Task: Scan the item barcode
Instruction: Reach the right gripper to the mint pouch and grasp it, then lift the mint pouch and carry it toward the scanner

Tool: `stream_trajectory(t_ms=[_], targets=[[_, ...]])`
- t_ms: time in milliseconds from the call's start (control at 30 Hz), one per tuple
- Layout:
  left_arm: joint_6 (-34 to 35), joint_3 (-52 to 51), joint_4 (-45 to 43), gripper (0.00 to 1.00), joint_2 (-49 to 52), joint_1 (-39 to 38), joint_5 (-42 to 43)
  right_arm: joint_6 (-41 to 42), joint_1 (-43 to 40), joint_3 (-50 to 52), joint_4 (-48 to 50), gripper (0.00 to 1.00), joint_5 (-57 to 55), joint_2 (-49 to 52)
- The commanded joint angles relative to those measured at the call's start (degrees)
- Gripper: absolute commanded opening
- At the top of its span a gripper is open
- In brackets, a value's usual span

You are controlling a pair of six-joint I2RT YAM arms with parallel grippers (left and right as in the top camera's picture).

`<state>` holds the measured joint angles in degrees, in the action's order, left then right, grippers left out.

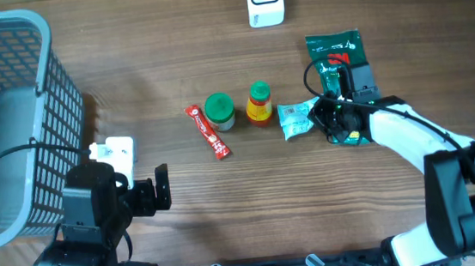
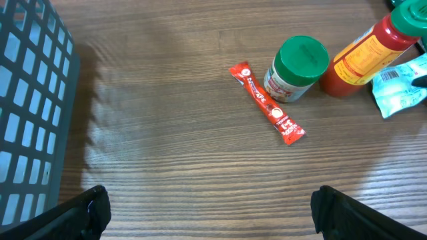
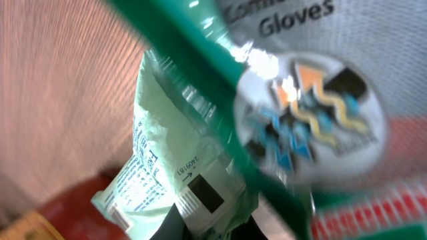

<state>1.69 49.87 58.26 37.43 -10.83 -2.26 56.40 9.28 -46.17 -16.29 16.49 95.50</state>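
Pinched by the right gripper point(image 1: 329, 116), jaws together, one pale packet point(image 3: 167, 167) sits right of centre beside one glove pack point(image 1: 334, 54). Empty, the left gripper point(image 2: 213, 210) gapes wide; one jar point(image 1: 219, 111), one bottle point(image 1: 259, 103), one red sachet point(image 1: 208, 132).

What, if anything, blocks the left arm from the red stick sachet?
Nothing, so probably yes. The left gripper has open jaws, bare table lies between, and the green-lidded jar sits beside the red stick sachet.

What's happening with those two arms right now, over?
Left gripper open, hovering by the basket. Right gripper shut on the pale green packet. Green glove pack crowding right alongside; sauce bottle close on the other side.
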Motion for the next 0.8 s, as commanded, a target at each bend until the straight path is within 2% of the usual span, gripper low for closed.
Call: stream_trajectory(t_ms=[0,333,633,767], targets=[[0.7,-0.44,-0.15,1.0,-0.57,-0.31,0.26,-10.45,-0.46,1.88,-3.1,0.05,-0.96,-6.97],[0.72,-0.44,-0.15,1.0,-0.57,-0.31,0.26,-23.12,-0.46,1.88,-16.24,0.05,-0.98,-32.74],[0.7,-0.44,-0.15,1.0,-0.57,-0.31,0.26,-26.12,-0.46,1.88,-18.91,0.04,3.91,-51.63],[0.7,-0.44,-0.15,1.0,-0.57,-0.31,0.26,-24.79,-0.46,1.88,-18.45,0.05,7.45,-55.15]])
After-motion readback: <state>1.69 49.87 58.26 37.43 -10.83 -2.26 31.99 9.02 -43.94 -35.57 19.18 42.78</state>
